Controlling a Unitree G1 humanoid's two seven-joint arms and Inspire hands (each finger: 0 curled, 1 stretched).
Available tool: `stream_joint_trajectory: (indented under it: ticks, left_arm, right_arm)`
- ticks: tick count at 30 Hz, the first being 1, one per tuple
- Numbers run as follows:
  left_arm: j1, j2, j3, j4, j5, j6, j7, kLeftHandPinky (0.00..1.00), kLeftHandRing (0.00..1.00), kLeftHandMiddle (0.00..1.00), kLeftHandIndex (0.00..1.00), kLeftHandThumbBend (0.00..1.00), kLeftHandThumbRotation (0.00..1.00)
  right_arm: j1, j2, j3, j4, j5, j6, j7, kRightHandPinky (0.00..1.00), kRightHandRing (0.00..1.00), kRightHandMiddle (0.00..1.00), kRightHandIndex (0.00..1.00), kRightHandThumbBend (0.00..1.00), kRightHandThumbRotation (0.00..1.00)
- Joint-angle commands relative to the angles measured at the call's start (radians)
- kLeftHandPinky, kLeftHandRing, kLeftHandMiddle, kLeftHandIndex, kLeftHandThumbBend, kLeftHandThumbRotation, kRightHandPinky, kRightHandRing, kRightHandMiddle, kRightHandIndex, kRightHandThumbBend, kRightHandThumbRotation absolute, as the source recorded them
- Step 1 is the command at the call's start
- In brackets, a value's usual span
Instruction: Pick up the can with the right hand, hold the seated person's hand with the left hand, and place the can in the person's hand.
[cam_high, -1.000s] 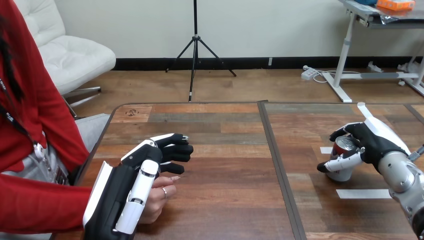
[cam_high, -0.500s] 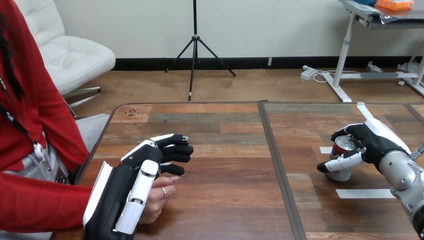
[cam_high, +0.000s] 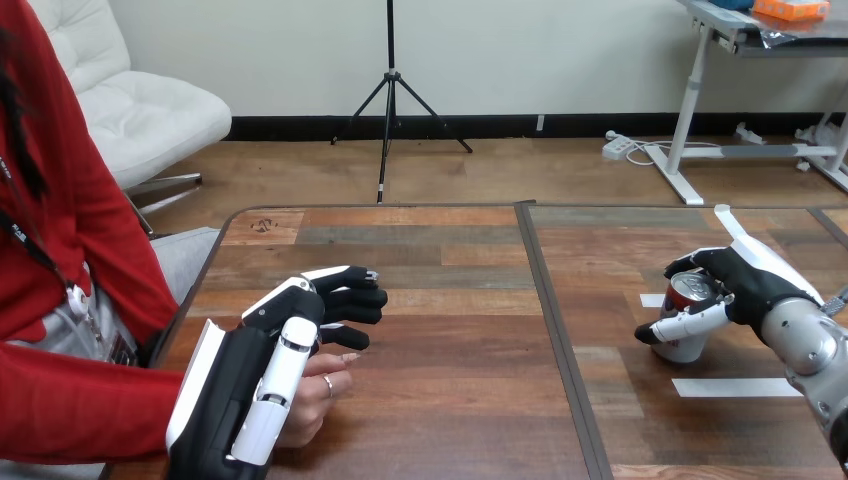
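Observation:
A red-topped can (cam_high: 683, 347) stands on the right half of the wooden table (cam_high: 450, 400). My right hand (cam_high: 752, 285) is opening around the can, with fingers curled round its far side and the thumb across its front. At the lower left, my left hand (cam_high: 240, 380) lies over the person's hand (cam_high: 318, 395), which is held above the table. The thumb runs along the back of the person's hand and the fingers stick out past it. One of the person's fingertips shows beneath my fingers.
Two white tape strips (cam_high: 725, 387) mark the table near the can. A dark seam (cam_high: 560, 340) splits the tabletop into left and right halves. The person's red sleeve (cam_high: 80, 410) comes in from the left edge.

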Motion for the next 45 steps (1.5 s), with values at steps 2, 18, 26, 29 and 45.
stream_joint_trajectory:
  ticks: [2, 18, 26, 29, 45]
  left_arm:
    - [-0.061, -0.002, 0.009, 0.007, -0.003, -0.026, 0.001, 0.6, 0.68, 0.68, 0.68, 0.23, 1.0]
    - [-0.07, 0.001, 0.012, 0.014, -0.012, -0.025, -0.003, 0.6, 0.68, 0.68, 0.68, 0.23, 1.0]
    - [-0.072, 0.001, 0.015, 0.014, -0.002, -0.026, 0.003, 0.59, 0.67, 0.68, 0.68, 0.24, 1.0]
    - [-0.073, -0.001, 0.015, 0.018, -0.005, -0.031, 0.003, 0.59, 0.67, 0.68, 0.68, 0.24, 1.0]
    - [-0.08, 0.0, 0.015, 0.025, -0.005, -0.036, 0.002, 0.58, 0.66, 0.67, 0.67, 0.23, 1.0]
  right_arm:
    - [-0.096, -0.037, 0.002, -0.02, 0.002, -0.009, 0.007, 0.67, 0.75, 0.79, 0.8, 0.93, 0.19]
    - [-0.103, -0.048, 0.011, -0.022, -0.01, -0.01, 0.002, 0.66, 0.74, 0.78, 0.79, 0.92, 0.17]
    - [-0.113, -0.055, 0.016, -0.021, -0.017, -0.001, 0.012, 0.65, 0.73, 0.77, 0.78, 0.9, 0.16]
    - [-0.116, -0.058, 0.017, -0.021, -0.019, 0.001, 0.014, 0.65, 0.73, 0.77, 0.78, 0.91, 0.17]
    - [-0.127, -0.081, 0.015, -0.027, -0.026, -0.013, 0.03, 0.67, 0.74, 0.77, 0.78, 0.92, 0.19]
